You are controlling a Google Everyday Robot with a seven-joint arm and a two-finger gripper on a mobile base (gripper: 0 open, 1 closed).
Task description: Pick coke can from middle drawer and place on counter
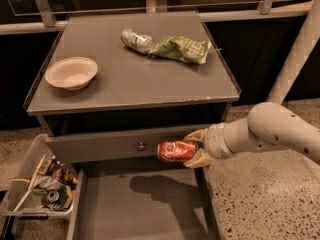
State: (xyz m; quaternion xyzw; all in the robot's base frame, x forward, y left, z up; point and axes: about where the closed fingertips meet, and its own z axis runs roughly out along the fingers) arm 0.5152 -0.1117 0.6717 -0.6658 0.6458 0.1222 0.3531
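The red coke can [176, 150] lies on its side in my gripper [195, 148], held in the air above the open middle drawer [140, 209], in front of the closed drawer front with the small knob [141, 146]. My gripper is shut on the can, one finger above it and one below, reaching in from the right on the pale arm [270, 133]. The can's shadow falls on the drawer's bare grey floor. The counter [135, 79] is above and behind the can.
On the counter are a pale bowl [71, 72] at the left, and a silvery can [136, 39] and a green chip bag [182, 48] at the back. A clear bin of trash [42, 186] stands left of the drawer. A white post [297, 49] rises at the right.
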